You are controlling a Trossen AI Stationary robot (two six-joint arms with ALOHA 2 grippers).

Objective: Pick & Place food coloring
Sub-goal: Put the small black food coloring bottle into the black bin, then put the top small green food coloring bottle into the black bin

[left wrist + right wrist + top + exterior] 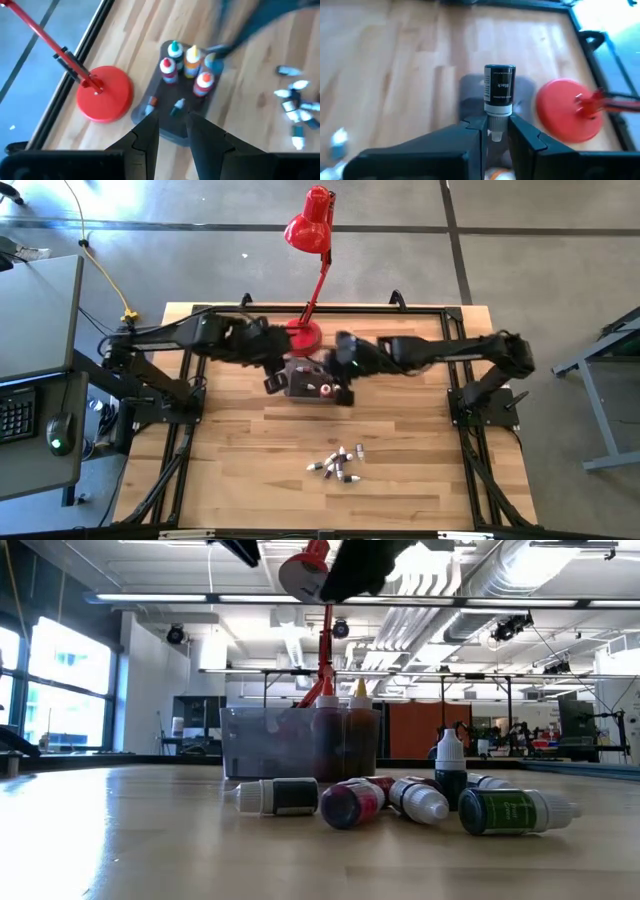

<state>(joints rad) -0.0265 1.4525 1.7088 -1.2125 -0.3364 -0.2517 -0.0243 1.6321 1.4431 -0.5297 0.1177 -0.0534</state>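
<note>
Right gripper (496,131): over the grey tub, clenched on the white cap end of a black-labelled bottle (499,89), whose dark body sticks out past the fingertips (476,124).
Left gripper (172,129): also above the tub, on the side toward the lamp base; its fingers stand slightly apart with nothing between them.
Grey tub (300,387): on the tabletop (240,470) just in front of the red lamp's round base (303,335), partly covered by both arms in the high view.
Bottles in the tub (185,67): several stand upright with teal, yellow and red-and-white caps showing; two more seem to lie at the near end, though the wrist view is too blurred to be sure.
Loose food coloring (337,463): a small cluster lying on the tabletop, well apart from the tub, toward the front edge.
Cluster seen low: a white-capped black-labelled one (275,797), a red one (350,805), a green one (512,811) on their sides, and one dark bottle (450,768) standing upright among them.
Red lamp (312,225): its shade leans out beyond the back edge of the tabletop.
</note>
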